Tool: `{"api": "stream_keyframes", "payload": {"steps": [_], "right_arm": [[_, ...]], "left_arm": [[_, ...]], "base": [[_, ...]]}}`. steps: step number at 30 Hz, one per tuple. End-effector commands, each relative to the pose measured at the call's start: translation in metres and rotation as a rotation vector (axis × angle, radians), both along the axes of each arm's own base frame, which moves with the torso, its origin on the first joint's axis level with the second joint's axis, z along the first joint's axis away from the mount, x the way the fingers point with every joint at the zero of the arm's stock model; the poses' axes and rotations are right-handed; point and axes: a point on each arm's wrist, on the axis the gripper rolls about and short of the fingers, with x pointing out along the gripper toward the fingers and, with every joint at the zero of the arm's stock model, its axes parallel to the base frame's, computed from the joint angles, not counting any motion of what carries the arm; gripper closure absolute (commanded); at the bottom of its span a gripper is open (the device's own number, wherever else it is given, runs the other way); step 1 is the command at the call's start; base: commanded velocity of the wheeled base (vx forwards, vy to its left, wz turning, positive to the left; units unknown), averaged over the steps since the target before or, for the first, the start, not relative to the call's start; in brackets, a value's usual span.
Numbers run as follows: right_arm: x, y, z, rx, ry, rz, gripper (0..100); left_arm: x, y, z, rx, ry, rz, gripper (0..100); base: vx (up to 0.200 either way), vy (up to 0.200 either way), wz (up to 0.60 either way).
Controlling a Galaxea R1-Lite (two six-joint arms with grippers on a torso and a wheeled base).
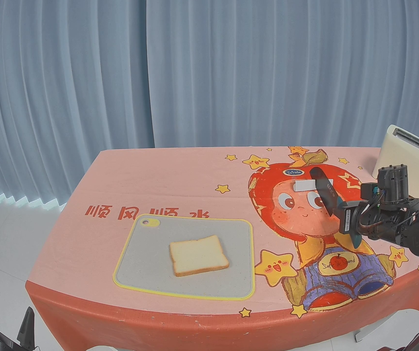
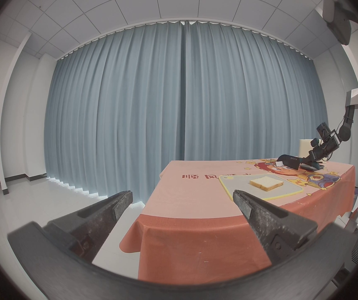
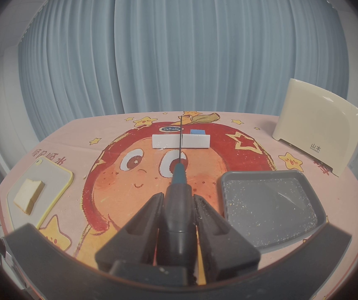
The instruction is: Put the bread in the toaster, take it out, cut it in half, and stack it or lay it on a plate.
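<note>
Bread (image 1: 199, 255) lies uncut on the board (image 1: 141, 264) at lower centre, so cutting is evidently next: the right gripper (image 3: 178, 201), clamped on the knife (image 1: 324, 188), must carry it over.

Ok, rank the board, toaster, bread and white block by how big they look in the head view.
1. board
2. toaster: farther off and partly hidden, so its lead over the bread is unsure
3. bread
4. white block

Matt pink printed cloth tablecloth (image 1: 170, 181) across the lower frame; matt grey plastic-looking cutting board with yellow rim (image 1: 141, 264); smooth cream plastic toaster (image 1: 407, 154), right edge (faint sheen); soft, porous white bread slice (image 1: 199, 255).
</note>
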Motion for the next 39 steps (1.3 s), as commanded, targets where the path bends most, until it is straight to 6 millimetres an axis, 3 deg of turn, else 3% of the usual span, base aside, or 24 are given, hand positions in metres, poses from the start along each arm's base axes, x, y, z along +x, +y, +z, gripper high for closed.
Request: {"api": "stream_keyframes", "payload": {"steps": [1,10,23,39], "right_arm": [[0.0,0.0,0.001,0.0,-0.003,-0.001,100],[-0.002,-0.001,0.006,0.005,-0.021,-0.002,100],[-0.02,-0.002,0.03,0.029,-0.095,0.019,100],[-0.062,0.028,0.04,0.056,-0.126,0.197,100]], "left_arm": [[0.001,0.0,-0.005,0.0,0.012,0.001,0],[0.001,0.0,-0.005,0.0,0.012,0.001,0],[0.001,0.0,-0.005,0.0,0.012,0.0,0],[0.001,0.0,-0.005,0.0,0.012,0.0,0]], "base": [[0.0,0.0,0.0],[0.0,0.0,0.0],[0.0,0.0,0.0],[0.0,0.0,0.0]]}}
